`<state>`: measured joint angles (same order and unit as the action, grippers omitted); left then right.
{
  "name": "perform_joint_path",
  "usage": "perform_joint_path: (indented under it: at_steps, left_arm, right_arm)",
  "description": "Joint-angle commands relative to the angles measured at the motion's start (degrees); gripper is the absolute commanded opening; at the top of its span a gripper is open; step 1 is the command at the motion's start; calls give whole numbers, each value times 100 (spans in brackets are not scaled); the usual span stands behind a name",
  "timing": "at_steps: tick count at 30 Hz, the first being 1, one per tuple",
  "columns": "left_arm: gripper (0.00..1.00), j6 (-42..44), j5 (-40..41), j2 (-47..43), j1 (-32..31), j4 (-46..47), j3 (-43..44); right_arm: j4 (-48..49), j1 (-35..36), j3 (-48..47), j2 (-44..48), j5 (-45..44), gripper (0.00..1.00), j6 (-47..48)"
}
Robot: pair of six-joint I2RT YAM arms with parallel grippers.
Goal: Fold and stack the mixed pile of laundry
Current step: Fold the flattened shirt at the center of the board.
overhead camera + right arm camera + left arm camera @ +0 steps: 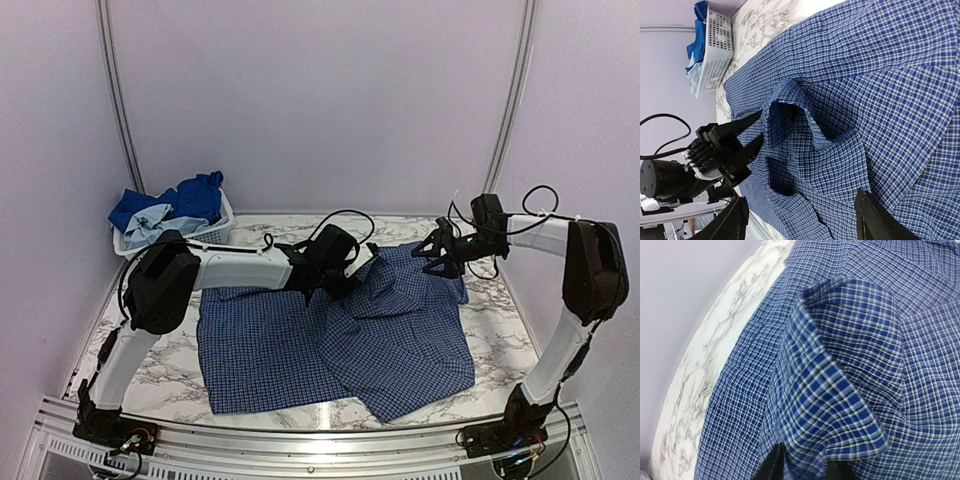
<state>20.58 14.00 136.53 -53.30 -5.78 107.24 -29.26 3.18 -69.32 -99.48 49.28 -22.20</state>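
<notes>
A navy small-check shirt [340,340] lies spread on the marble table [150,360]. My left gripper [335,280] is at its upper middle, near the collar. In the left wrist view a raised fold of the shirt [840,390] fills the gap of the left gripper [805,462], shut on it. The right wrist view shows the left gripper [760,125] pinching that fold of the shirt [880,100]. My right gripper [432,258] hovers over the shirt's upper right part. The right gripper [802,220] is open and holds nothing.
A white slatted basket [218,230] stands at the back left corner, also seen as the basket [715,45]. It holds royal blue clothes [190,198] and a pale blue garment [150,222]. Lilac walls enclose the table on three sides.
</notes>
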Motion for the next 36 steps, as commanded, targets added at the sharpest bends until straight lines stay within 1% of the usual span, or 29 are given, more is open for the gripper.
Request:
perform_joint_path:
  at_steps: [1,2,4,7,10,16,20,21,24,30,34,35,36]
  left_arm:
    - [3,-112,-199,-77,41,134,170]
    - [0,-141,-290,-127,40,87,162]
    - [0,-209,-437,-240,38,61,78]
    - [0,-323,-597,-504,39,-14,-85]
    - [0,-483,-801,-783,44,-179,-190]
    - [0,-910,-1310,-1179,39,-671,-133]
    - [0,-1164,-1374,-1424,32,-859,-223]
    - [0,-1218,-1374,-1488,30,-869,-255]
    - [0,-1318,-1705,-1652,30,-934,-324]
    - [0,-1477,-2076,-1826,-21,-1079,-252]
    - [0,-1516,-2171,-1861,-55,-1127,-187]
    - [0,-1532,-2199,-1865,-70,-1138,-175]
    - [0,-1559,-2243,-1862,-86,-1159,-158]
  right_arm:
    - [-51,-178,-330,-200,-327,68,119]
    - [-19,-221,-388,-249,-475,67,108]
    - [112,-410,-438,-333,-709,64,-25]
    - [496,-664,-531,-510,-885,56,-281]
    - [465,-705,-837,-877,-1125,49,-203]
    - [626,-698,-1304,-1593,-987,38,-223]
    - [707,-660,-1629,-1897,-896,34,-258]
    - [677,-646,-1708,-2005,-886,34,-247]
    - [648,-602,-1925,-2244,-901,34,-221]
    - [621,-506,-2367,-2680,-858,35,-252]
    - [487,-476,-2712,-2975,-945,39,-241]
    - [461,-467,-2782,-3025,-946,39,-245]
    - [444,-461,-2833,-3054,-946,37,-235]
